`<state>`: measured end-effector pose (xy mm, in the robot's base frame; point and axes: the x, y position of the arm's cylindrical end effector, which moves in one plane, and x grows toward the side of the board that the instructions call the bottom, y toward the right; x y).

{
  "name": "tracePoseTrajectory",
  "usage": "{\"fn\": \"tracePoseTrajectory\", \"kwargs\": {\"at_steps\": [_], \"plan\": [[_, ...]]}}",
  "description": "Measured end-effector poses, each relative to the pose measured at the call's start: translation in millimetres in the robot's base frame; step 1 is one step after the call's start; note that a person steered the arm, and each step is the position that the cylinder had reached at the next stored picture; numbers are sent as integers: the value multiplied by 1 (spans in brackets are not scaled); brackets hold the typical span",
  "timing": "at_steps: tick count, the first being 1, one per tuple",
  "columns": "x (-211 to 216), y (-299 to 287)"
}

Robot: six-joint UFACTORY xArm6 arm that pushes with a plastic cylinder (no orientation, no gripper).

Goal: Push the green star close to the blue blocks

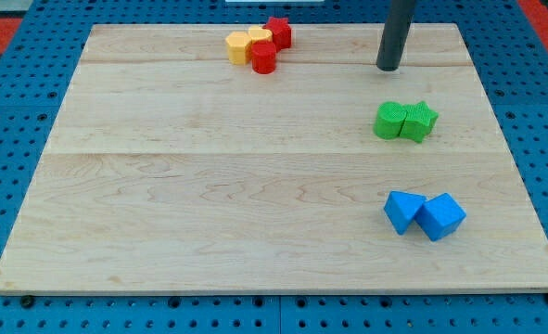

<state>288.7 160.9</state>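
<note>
The green star (421, 121) lies at the view's right, touching a second green block (389, 122) on its left. Two blue blocks sit lower right, touching each other: a blue triangular block (402, 211) and a blue cube (440, 216). My tip (387, 67) is above the green pair, toward the view's top, a short gap from the second green block and up-left of the star. It touches no block.
At the view's top, a cluster holds two yellow blocks (238, 46) (260, 37), a red star (278, 32) and a red cylinder (263, 58). The wooden board (209, 186) lies on a blue perforated table.
</note>
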Motion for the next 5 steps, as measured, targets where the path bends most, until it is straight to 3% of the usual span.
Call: {"fn": "tracePoseTrajectory", "kwargs": {"at_steps": [1, 2, 5], "plan": [[20, 9], [74, -1], [105, 1]]}}
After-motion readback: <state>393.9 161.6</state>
